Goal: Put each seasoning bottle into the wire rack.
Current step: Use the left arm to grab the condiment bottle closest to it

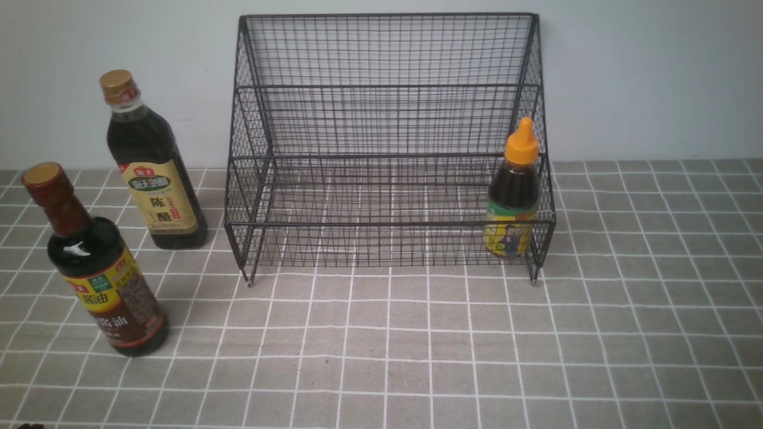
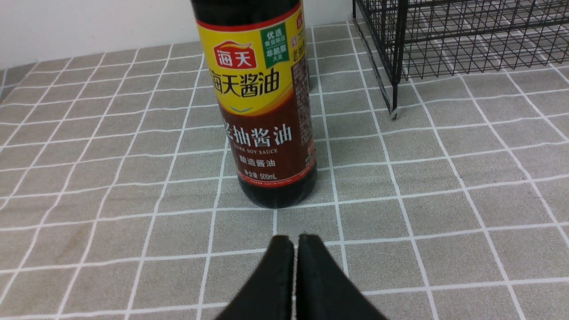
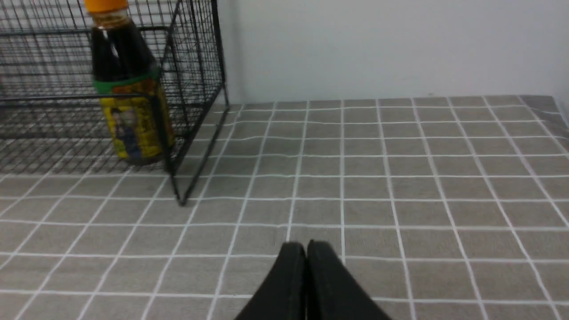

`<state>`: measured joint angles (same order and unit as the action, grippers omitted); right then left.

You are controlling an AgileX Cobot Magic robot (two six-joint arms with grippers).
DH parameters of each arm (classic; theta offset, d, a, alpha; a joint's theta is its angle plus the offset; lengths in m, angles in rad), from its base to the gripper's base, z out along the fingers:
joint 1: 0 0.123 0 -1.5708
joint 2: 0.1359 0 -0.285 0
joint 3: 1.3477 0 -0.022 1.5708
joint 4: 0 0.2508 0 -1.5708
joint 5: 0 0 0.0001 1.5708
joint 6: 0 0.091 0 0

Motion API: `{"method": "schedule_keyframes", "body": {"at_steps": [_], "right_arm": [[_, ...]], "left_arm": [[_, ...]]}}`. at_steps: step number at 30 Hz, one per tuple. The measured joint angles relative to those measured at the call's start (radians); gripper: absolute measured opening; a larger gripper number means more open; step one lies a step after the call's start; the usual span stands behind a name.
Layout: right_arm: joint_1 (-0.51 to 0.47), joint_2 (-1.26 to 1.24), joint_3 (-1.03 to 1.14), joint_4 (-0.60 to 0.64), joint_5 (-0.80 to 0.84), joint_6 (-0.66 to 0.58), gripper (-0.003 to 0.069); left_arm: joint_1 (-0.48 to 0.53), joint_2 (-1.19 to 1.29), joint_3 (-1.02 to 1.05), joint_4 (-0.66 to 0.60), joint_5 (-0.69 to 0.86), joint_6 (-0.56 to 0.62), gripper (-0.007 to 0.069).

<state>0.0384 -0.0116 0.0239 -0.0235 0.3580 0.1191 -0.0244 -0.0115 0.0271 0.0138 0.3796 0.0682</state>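
The black wire rack [image 1: 387, 89] stands at the back against the wall. Inside its lower tier, at the right end, the small bottle with the orange nozzle cap [image 1: 515, 190] stands upright, also seen as the small bottle [image 3: 126, 93] in the right wrist view. Left of the rack, on the cloth, stand the gold-capped bottle with the beige label [image 1: 152, 167] and, nearer, the brown-red-necked bottle with the yellow-red label [image 1: 98, 271]. My left gripper [image 2: 295, 240] is shut and empty, a short way in front of that nearer bottle [image 2: 262, 106]. My right gripper [image 3: 306, 245] is shut and empty, over bare cloth right of the rack [image 3: 195, 66].
A grey tablecloth with a white grid [image 1: 417, 345] covers the table. A plain pale wall [image 1: 656, 71] rises right behind the rack. Neither arm shows in the front view.
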Motion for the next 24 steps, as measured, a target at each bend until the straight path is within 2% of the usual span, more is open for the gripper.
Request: {"method": "schedule_keyframes", "body": {"at_steps": [5, 24], "right_arm": [[-0.059, 0.000, -0.001, 0.004, 0.007, -0.004, -0.0012], [-0.059, 0.000, -0.001, 0.004, 0.007, -0.004, -0.0012]], "left_arm": [[0.000, 0.000, 0.000, 0.000, 0.000, 0.000, -0.0007], [0.000, 0.000, 0.000, 0.000, 0.000, 0.000, -0.0007]]}}
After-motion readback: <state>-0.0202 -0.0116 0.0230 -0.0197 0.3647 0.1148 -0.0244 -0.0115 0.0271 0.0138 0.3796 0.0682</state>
